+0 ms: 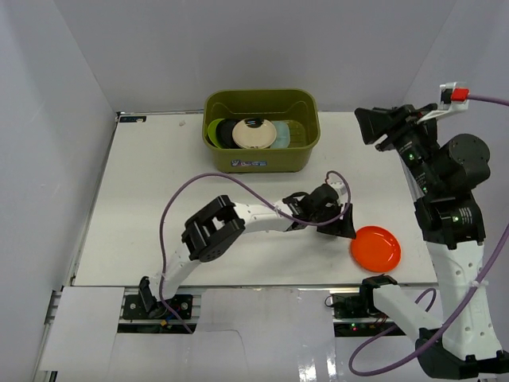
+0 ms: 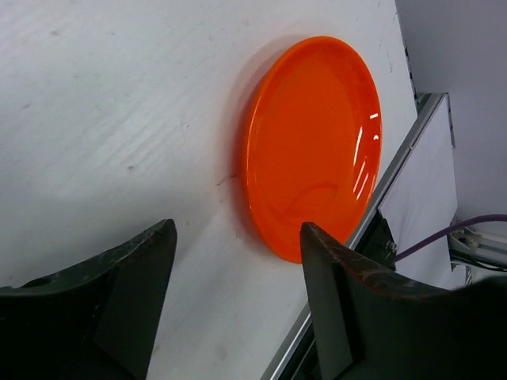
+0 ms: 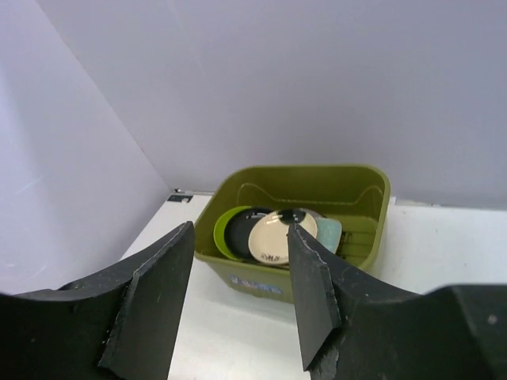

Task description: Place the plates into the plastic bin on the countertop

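Observation:
An orange plate lies flat on the white countertop near its front right edge; it also shows in the left wrist view. My left gripper is open and empty, just left of the plate, jaws apart above the counter. The olive-green bin stands at the back. It holds a lime green plate, a black plate, a cream round plate and a pale mint dish. My right gripper is open and empty, raised right of the bin.
White walls enclose the counter on the left, back and right. The counter's front edge with a metal rail runs close by the orange plate. A purple cable loops over the counter beside the left arm.

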{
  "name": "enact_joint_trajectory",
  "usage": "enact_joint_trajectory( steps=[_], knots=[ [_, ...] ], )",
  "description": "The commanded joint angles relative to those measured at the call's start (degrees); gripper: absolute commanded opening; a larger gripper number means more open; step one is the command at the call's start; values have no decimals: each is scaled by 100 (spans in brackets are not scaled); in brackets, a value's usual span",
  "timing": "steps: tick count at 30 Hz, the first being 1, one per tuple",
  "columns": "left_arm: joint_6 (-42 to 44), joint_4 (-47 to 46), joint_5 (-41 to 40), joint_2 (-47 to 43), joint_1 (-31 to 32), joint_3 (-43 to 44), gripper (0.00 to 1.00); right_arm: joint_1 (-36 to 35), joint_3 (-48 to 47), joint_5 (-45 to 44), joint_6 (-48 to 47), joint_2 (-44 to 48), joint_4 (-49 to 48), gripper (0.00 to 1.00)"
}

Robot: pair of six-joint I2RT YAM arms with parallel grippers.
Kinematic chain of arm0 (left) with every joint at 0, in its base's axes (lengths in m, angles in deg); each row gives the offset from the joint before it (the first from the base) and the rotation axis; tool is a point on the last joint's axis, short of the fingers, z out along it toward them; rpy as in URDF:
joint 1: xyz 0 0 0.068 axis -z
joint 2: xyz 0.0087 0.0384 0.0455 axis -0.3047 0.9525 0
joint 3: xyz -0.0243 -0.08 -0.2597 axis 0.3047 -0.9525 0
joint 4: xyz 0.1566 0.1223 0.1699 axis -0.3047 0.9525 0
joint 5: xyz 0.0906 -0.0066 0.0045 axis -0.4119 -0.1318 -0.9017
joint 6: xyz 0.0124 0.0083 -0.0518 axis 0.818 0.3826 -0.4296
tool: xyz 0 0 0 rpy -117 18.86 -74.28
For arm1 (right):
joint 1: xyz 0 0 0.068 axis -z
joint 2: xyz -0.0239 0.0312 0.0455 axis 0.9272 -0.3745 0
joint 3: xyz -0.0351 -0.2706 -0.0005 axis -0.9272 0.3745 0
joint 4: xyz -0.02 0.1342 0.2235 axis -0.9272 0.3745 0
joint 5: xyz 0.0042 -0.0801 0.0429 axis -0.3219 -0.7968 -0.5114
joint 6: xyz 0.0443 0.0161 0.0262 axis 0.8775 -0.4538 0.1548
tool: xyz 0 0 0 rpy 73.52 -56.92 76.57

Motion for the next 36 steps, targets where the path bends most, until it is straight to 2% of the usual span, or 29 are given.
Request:
enact_joint_trajectory(
  steps=[1, 3, 6, 7, 9, 10, 11, 13, 19, 20, 22, 23, 25, 26, 30, 32, 34, 36],
  knots=[
    [13, 265, 252, 472, 260, 627, 72, 2, 446, 133, -108, 124, 484, 56],
    [-58, 406, 252, 788, 331, 996, 68, 2, 595, 177, -99, 388, 607, 56],
    [-224, 345, 322, 1185, 331, 1181, 49, 2, 727, 230, -81, 634, 704, 56],
    [-251, 301, 348, 1272, 331, 1190, 32, 2, 806, 221, -98, 713, 774, 56],
    [-330, 213, 305, 1265, 331, 1156, 10, 2, 876, 195, -116, 775, 827, 56],
    [-322, 187, 235, 1221, 322, 1103, 3, 2, 938, 195, -116, 810, 836, 56],
    [-304, 82, 148, 1029, 288, 1024, 0, 2, 956, 204, -116, 836, 845, 56],
    [-278, -24, 111, 730, 200, 726, 0, 2, 939, 212, -116, 863, 845, 56],
    [91, -323, -231, -1518, -572, -337, 0, 10, 640, 406, 16, 915, 696, 56],
    [170, -323, -257, -2122, -922, -443, 0, 2, 579, 388, 24, 942, 626, 56],
    [311, -227, -293, -2574, -1319, -497, 0, 10, 604, 257, 94, 1108, 503, 56],
    [572, 304, -293, -2707, -1747, -340, 0, 10, 665, 222, 130, 1179, 415, 56],
    [907, 1009, -502, -2682, -2163, 464, 0, 2, 824, 82, 209, 1319, 221, 56],
    [1187, 1483, -565, -2612, -2565, 705, 0, 2, 850, 37, 226, 1355, 221, 56],
    [1331, 1865, -487, -2147, -3569, 1461, 0, 2, 1157, -34, 235, 1417, 116, 56],
    [1331, 2284, -434, -1498, -3999, 2275, 0, 10, 1324, 19, 253, 1390, 107, 56],
    [1331, 2576, -372, -771, -4177, 2831, 0, 2, 1588, 80, 270, 1373, 80, 56],
    [1340, 2805, -354, -425, -4327, 3290, 0, 2, 1737, 89, 279, 1381, 80, 56]
  ],
)
